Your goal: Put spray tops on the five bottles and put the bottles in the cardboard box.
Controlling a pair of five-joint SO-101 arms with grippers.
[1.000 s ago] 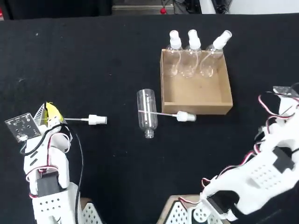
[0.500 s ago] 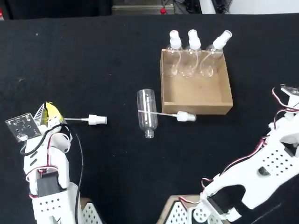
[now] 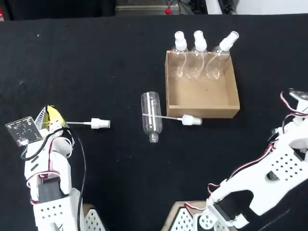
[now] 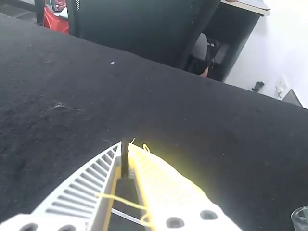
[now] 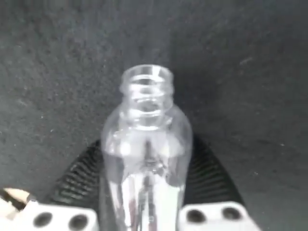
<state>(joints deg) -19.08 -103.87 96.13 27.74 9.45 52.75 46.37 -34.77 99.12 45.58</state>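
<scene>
Right arm swung out toward worktop (image 3: 96,57) edge, well apart from box (image 3: 202,113). Right hand (image 5: 147,144) grasps open bottle (image 5: 147,110) by body. Left hand (image 4: 126,149) clenched beside top (image 3: 101,123) tube. Advice: hold neck steady, feed tube straight.

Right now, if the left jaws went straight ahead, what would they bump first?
Probably nothing: ahead of the left gripper lies bare black table as far as its far edge. The spray top sits off to one side, out of line.
</scene>
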